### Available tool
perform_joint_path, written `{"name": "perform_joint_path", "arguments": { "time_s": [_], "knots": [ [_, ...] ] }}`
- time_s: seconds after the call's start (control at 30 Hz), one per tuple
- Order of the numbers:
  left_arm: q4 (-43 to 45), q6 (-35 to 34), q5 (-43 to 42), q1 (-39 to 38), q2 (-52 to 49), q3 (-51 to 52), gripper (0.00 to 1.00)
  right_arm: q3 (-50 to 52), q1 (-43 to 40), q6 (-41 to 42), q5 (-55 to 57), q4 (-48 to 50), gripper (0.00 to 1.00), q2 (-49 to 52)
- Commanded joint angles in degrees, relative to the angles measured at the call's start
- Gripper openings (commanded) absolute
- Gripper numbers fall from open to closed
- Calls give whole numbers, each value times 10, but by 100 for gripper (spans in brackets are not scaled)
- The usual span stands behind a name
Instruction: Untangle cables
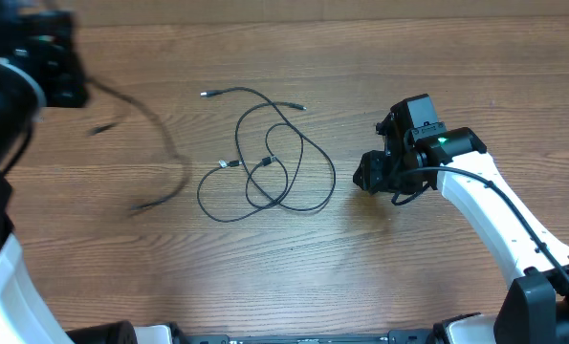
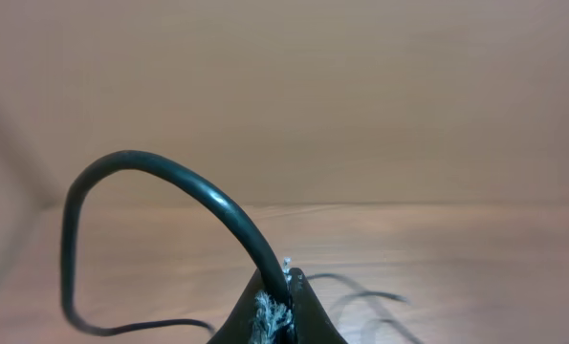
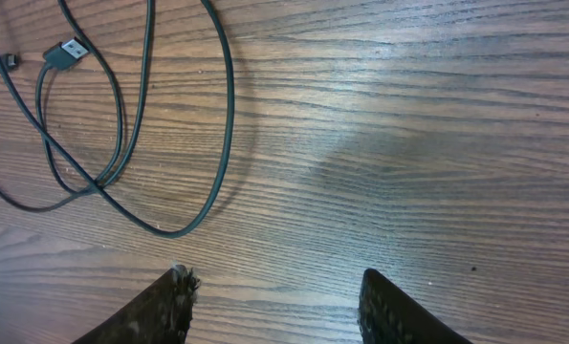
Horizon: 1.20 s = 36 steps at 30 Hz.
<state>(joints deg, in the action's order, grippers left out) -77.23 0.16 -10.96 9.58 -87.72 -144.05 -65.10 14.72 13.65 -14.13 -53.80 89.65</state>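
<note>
Several thin black cables lie in loose overlapping loops at the table's middle, with silver-tipped plugs at their ends. My left gripper, raised and blurred at the far left, is shut on a separate black cable that trails down to the table. In the left wrist view the shut jaws pinch this cable, which arches up and to the left. My right gripper is open and empty just right of the loops. In the right wrist view its fingers hover over bare wood, with the loops and a USB plug at the upper left.
The table is brown wood grain. The right arm's white link runs from the right front corner. The left arm's white base stands at the left front.
</note>
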Motion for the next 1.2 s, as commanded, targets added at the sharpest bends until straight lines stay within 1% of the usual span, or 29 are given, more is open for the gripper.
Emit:
{"name": "perform_joint_path", "arguments": {
  "time_s": [0.0, 0.1, 0.17, 0.27, 0.4, 0.47, 0.67, 0.87, 1.0, 1.17],
  "knots": [
    [-1, -25, 102, 61, -9, -4, 4, -9, 0, -2, 6, 1, 54, 2],
    [-2, -80, 181, 111, -16, -4, 4, -9, 0, -2, 6, 1, 54, 2],
    [-1, -107, 211, 136, -23, -4, 4, -9, 0, -2, 6, 0, 54, 2],
    [1, -122, 219, 167, -41, -4, 4, -9, 0, -2, 6, 0, 54, 2],
    [0, -125, 218, 176, -77, -4, 4, -9, 0, -2, 6, 0, 54, 2],
    [0, -125, 213, 176, -99, -4, 4, -9, 0, -2, 6, 0, 54, 2],
    [-24, -124, 126, 176, -169, -4, 4, -9, 0, -2, 6, -4, 54, 2],
    [-92, -124, 73, 174, -233, -4, 5, -9, 0, -2, 6, -6, 54, 2],
    [-135, -124, 64, 174, -269, -4, 4, -9, 0, -2, 6, -6, 54, 2],
    [-160, -124, 64, 174, -303, -4, 5, -9, 0, -2, 6, -6, 54, 2]
  ]
}}
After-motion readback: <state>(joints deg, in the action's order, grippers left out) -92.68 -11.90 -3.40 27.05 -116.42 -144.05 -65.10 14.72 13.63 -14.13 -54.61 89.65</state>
